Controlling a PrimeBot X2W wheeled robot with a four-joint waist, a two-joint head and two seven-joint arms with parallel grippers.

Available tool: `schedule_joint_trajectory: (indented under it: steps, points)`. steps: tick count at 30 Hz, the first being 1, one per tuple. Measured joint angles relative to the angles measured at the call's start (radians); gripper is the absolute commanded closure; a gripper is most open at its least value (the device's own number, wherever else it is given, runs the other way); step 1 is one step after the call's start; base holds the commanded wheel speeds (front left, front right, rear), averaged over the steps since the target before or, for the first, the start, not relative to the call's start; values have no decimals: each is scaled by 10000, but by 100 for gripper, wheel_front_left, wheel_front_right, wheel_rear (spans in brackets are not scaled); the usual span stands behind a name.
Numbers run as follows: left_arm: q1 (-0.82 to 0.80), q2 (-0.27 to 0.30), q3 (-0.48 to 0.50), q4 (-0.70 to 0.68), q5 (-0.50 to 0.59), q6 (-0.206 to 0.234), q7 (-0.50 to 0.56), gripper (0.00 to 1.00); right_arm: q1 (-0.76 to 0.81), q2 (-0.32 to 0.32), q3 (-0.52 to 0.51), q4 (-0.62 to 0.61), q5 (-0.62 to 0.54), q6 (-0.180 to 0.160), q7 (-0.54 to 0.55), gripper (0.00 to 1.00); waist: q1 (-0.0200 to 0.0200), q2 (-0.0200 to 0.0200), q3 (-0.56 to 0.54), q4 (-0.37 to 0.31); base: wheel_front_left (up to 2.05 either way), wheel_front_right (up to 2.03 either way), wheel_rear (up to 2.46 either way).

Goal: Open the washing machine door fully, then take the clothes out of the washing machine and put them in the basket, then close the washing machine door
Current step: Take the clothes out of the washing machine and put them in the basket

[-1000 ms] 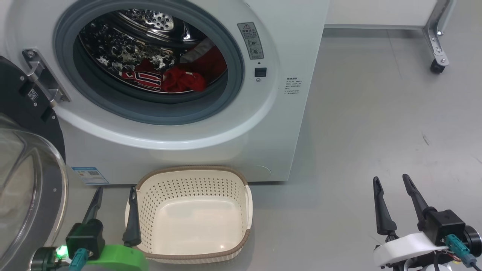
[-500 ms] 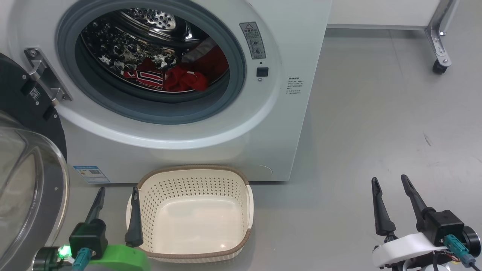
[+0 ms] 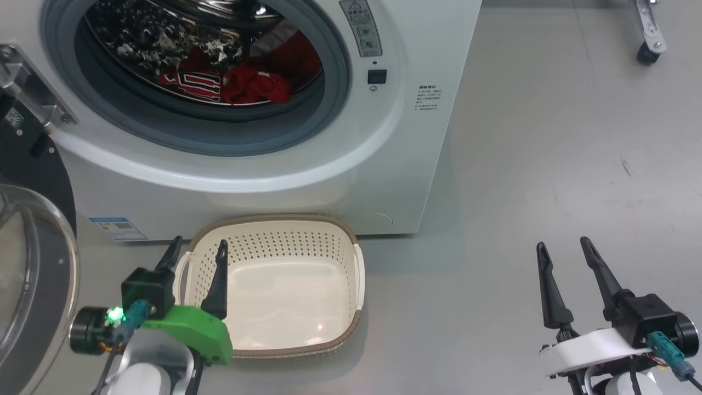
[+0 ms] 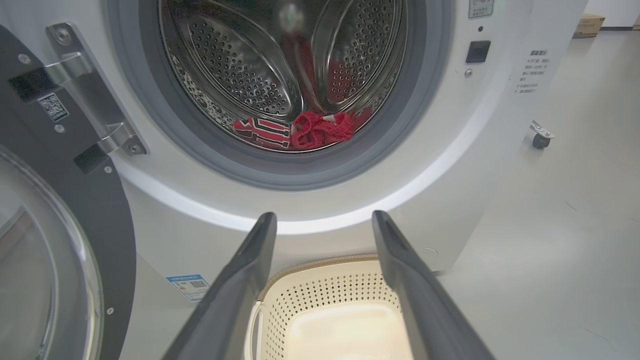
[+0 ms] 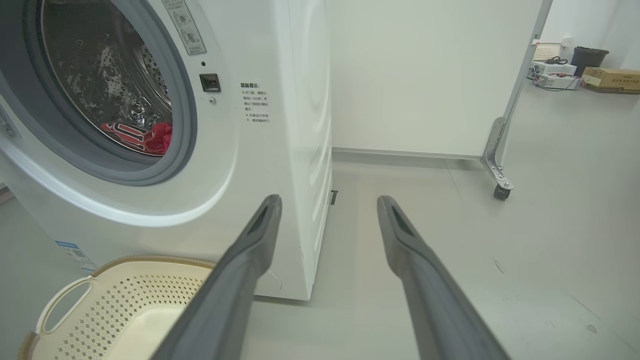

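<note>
Head view: the clothes (image 3: 225, 85) lie low at the drum's front inside the washing machine (image 3: 307, 181). Pulled out, loose folds could snag on the grey gasket (image 3: 219, 144) or drop outside the basket (image 3: 285, 218). They form a crumpled red heap with black-and-white lettering. The empty basket sits near, below the opening. The left gripper (image 3: 199, 241) hovers over its left rim, fingers wide. The right gripper (image 3: 563, 242), equally wide, hangs well right.

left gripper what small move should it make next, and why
Probably lift the left gripper and reach forward into the washing machine toward the clothes. The washing machine door stands swung wide to the left, the red clothes lie at the drum's bottom, the basket holds nothing, and the fingers are spread open above the basket's left rim, holding nothing.
</note>
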Motion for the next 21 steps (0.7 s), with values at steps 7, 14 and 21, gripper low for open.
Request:
schedule_joint_trajectory:
  steps: [7,14,21]
  points:
    - [-1509,111,-65,631,-460,-483,953,0,-422,2,29,-201,0,13,-2,0,0,0,710,-204,0,0,0]
    - [-3754,228,182,1220,-1076,-941,2123,0,-894,12,113,-408,0,117,-2,0,0,0,1608,-546,0,0,0]
    - [-5755,688,650,1760,-1292,-974,3312,0,-1448,102,211,-556,13,219,-2,0,0,0,2535,-977,0,0,0]
